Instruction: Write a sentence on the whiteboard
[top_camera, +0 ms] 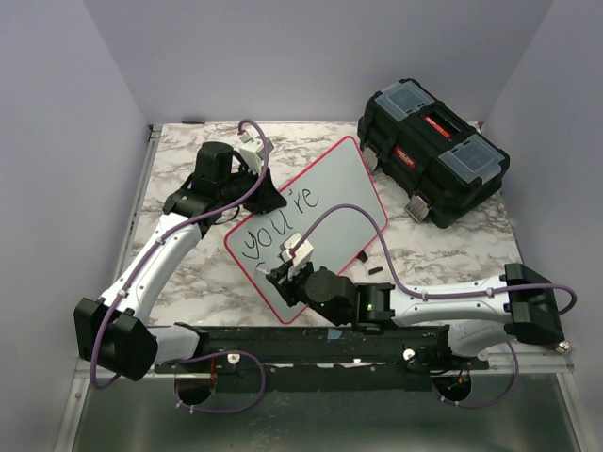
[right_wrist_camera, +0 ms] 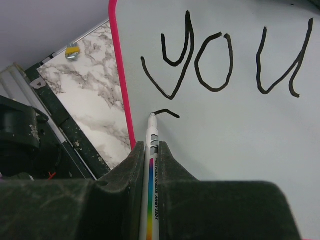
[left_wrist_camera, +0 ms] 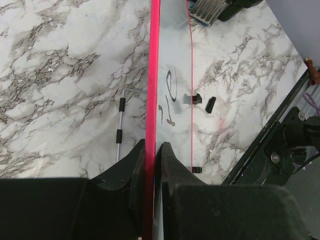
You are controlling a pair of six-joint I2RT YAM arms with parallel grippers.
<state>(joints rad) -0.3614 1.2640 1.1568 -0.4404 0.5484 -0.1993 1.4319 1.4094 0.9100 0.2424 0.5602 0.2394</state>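
Two grips: left gripper clamps the pink rim of the whiteboard, mid-table, the best hold on a likely stiff, light, slick board; right gripper pinches the marker.

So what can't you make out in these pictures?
- Top view: the right claw and marker cover the board below "you're".
- Right wrist: the frame edge cuts off the writing after "you".
- Left wrist: board nearly edge-on, writing squashed; left claw hides its near end.
- Top view: black bits too small to name.
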